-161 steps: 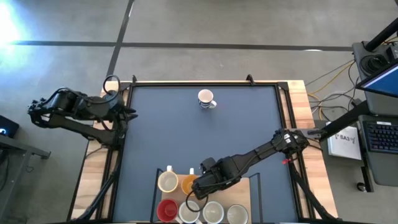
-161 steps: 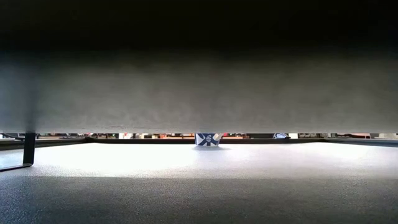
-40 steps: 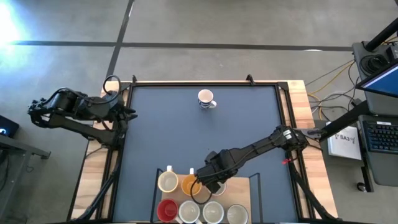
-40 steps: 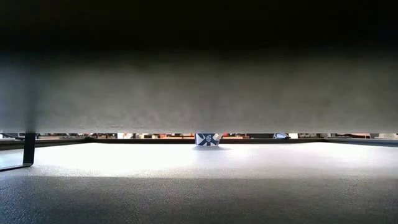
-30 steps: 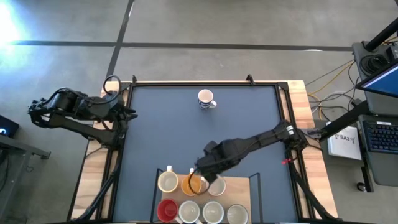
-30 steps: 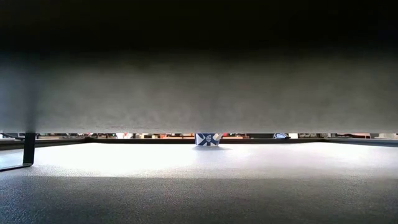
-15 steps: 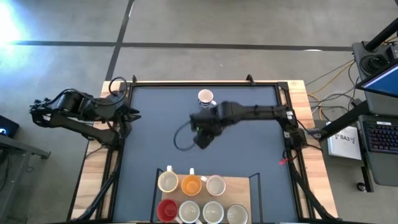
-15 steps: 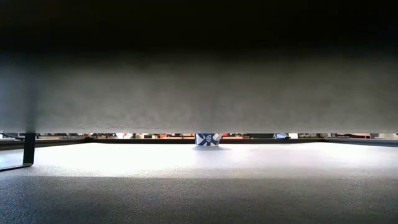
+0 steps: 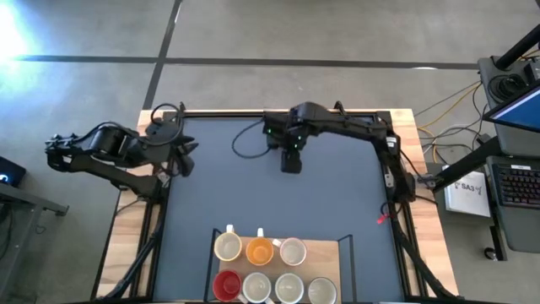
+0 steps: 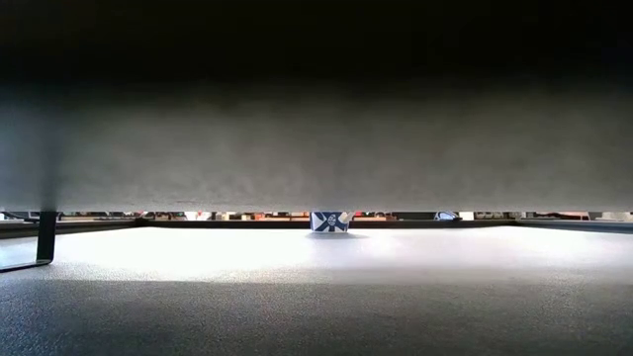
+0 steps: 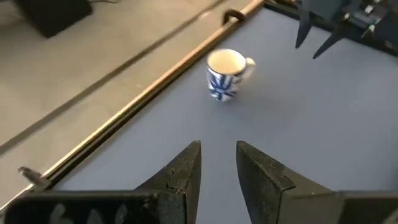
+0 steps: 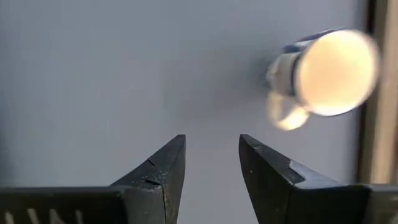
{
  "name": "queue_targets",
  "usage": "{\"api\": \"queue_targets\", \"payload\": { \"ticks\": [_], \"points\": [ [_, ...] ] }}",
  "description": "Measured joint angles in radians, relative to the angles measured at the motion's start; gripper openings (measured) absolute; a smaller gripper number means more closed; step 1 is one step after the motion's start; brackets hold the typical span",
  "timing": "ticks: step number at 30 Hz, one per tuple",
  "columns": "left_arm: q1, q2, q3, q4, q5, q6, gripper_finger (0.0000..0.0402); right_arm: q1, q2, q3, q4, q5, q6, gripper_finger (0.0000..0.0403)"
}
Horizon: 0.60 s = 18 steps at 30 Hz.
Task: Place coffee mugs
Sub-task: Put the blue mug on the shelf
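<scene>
Blue-patterned mug (image 11: 224, 74) upright and alone near 12 o'clock of the table (image 9: 211, 194), well apart from seven mugs (image 9: 260, 250) gathered on the wooden tray (image 9: 327, 250) at 6 o'clock. Right gripper (image 12: 211, 140) poised near it, fingers parted and empty, probably lining up a pickup. Left gripper (image 11: 217, 146) waiting at 10 o'clock, slightly parted, empty.

Blue table (image 9: 211, 194), patterned mug (image 11: 225, 74), wooden tray (image 9: 331, 249)

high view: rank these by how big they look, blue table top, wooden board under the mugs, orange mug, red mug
1. blue table top, by far the largest
2. wooden board
3. orange mug and red mug: they look about the same size, so no ranking between them
</scene>
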Motion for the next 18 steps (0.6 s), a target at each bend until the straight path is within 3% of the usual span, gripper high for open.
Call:
{"api": "queue_targets", "payload": {
  "ticks": [7, 12, 18],
  "points": [
    [0.0, 0.017, 0.0, 0.0, -0.105, -0.115, 0.0084, -0.119, 0.004, -0.014, 0.075, 0.001, -0.172, 0.0133],
    [0.0, 0.034, 0.0, 0.0, -0.14, -0.151, 0.0084, -0.199, 0.015, -0.058, 0.162, -0.165, -0.166, 0.0139],
    [0.0, 0.051, 0.0, 0.0, -0.14, -0.163, 0.0084, -0.227, 0.015, -0.136, 0.263, -0.176, -0.184, 0.0149]
  ]
}}
